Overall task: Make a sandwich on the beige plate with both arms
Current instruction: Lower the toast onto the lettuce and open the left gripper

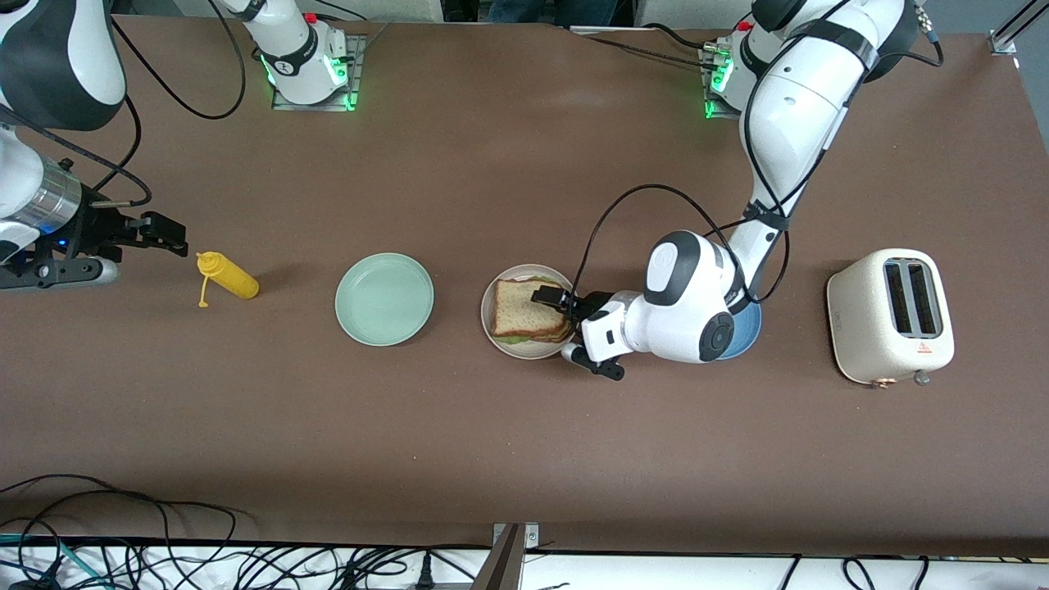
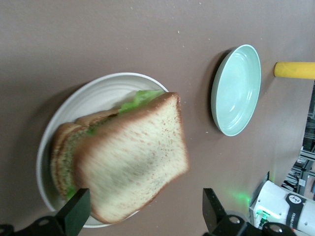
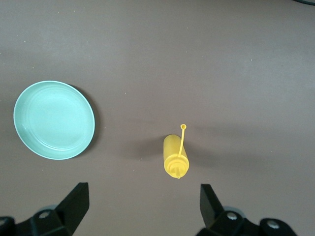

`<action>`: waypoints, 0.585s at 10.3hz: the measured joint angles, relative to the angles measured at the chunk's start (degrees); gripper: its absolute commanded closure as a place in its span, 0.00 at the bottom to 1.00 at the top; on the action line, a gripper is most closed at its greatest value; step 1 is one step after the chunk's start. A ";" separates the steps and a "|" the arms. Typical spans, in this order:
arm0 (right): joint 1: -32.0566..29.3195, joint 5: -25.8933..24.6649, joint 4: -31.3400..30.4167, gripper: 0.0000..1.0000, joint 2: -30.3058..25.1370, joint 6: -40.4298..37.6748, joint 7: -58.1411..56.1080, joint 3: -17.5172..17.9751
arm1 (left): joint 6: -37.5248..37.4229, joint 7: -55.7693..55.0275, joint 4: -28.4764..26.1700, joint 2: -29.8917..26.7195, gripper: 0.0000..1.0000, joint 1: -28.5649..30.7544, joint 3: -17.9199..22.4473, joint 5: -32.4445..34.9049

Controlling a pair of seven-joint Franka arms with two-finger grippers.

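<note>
Right now the left gripper [image 1: 551,297] hangs low over the sandwich [image 1: 529,310], its black jaws spread wide to either side of the top slice and gripping nothing. Just under them, that sandwich is two square slices of tan, speckled bread with brown crust and a ruffled green lettuce leaf [image 2: 140,100] peeking out between, the top slice skewed on the lower one. It rests on the round, smooth, pale beige plate [image 1: 497,288] with a raised rim. The left arm reaches down from its base, elbow bent, its wrist level above a blue plate [image 1: 747,334].

The right gripper [image 1: 168,233] waits in the air, jaws wide apart and empty, near a yellow plastic squeeze bottle [image 1: 229,277] standing upright on the matte brown counter [image 1: 524,442]. Off to one side sits a glossy mint-green plate [image 1: 384,299].
</note>
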 measured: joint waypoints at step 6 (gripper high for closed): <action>0.05 0.01 -0.01 0.00 -0.04 0.17 2.21 -0.05 | -6.38 0.06 0.31 -4.63 0.00 5.31 0.20 8.74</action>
